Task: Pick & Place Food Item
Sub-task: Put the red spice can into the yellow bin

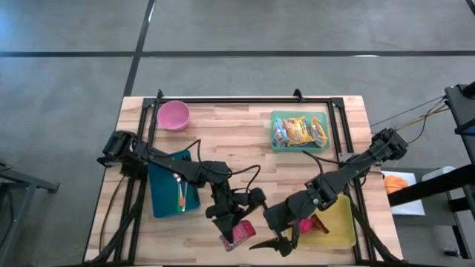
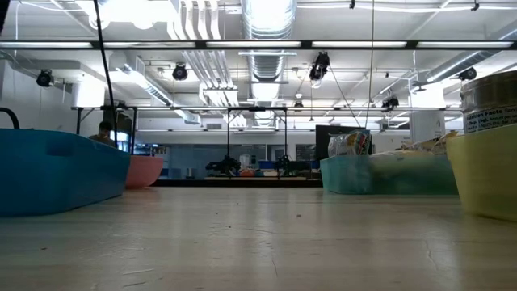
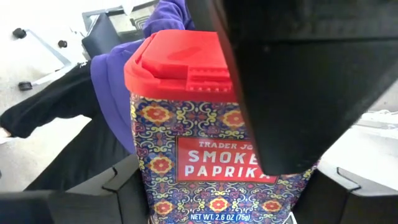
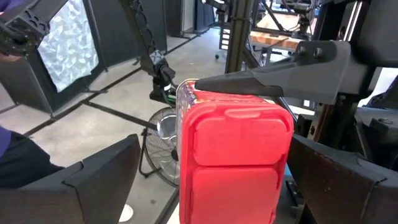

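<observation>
Red-lidded and patterned, the smoked paprika tin (image 1: 236, 236) sits low in the centre of the high view, near the worktop's (image 1: 237, 141) front edge, clamped in the left claw (image 1: 231, 231). From the left wrist view the tin (image 3: 199, 143) fills the frame between that claw's fingers. The right claw (image 1: 276, 243) is just beside it, spread wide, and its own view looks straight at the red lid (image 4: 233, 165). This looks like a handover. Next, the right claw probably must close on the tin before the left releases, then carry it to the yellow bin (image 1: 340, 222) at lower right.
</observation>
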Action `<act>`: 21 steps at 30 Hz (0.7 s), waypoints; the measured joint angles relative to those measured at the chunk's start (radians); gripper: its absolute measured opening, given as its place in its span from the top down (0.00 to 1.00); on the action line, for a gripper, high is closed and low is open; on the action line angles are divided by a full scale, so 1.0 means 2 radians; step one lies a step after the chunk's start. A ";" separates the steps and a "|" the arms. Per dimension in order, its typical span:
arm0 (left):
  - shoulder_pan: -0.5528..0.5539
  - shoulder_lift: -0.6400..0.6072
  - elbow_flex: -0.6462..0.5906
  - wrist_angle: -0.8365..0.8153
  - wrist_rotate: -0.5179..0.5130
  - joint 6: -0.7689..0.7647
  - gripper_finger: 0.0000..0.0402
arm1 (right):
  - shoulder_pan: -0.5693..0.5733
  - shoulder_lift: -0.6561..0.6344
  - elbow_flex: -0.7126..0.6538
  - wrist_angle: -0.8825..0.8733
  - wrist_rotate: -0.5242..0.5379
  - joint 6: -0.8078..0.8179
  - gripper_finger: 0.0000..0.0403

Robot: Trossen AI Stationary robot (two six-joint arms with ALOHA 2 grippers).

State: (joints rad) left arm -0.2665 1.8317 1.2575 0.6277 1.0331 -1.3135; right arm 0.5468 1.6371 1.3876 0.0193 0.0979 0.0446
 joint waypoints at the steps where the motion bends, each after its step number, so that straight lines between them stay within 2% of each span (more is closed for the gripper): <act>1: 0.000 0.000 0.000 0.000 -0.001 0.001 0.28 | 0.000 0.000 0.000 0.000 0.002 0.000 0.04; 8: 0.003 0.000 0.000 0.002 -0.016 0.014 0.28 | -0.001 0.000 0.000 0.008 0.011 0.000 0.06; 11: 0.004 0.000 0.000 0.002 -0.023 0.016 0.28 | -0.001 0.000 0.000 0.007 0.018 -0.001 0.16; 17: 0.006 0.000 0.000 0.001 -0.025 0.017 0.28 | -0.002 0.001 0.000 0.007 0.015 0.005 0.49; 21: 0.007 0.000 0.000 0.001 -0.027 0.015 0.28 | -0.001 0.001 0.000 0.007 0.015 0.010 0.49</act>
State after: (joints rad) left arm -0.2534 1.8317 1.2575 0.6301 0.9800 -1.2843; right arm 0.5442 1.6386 1.3876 0.0339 0.1272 0.0652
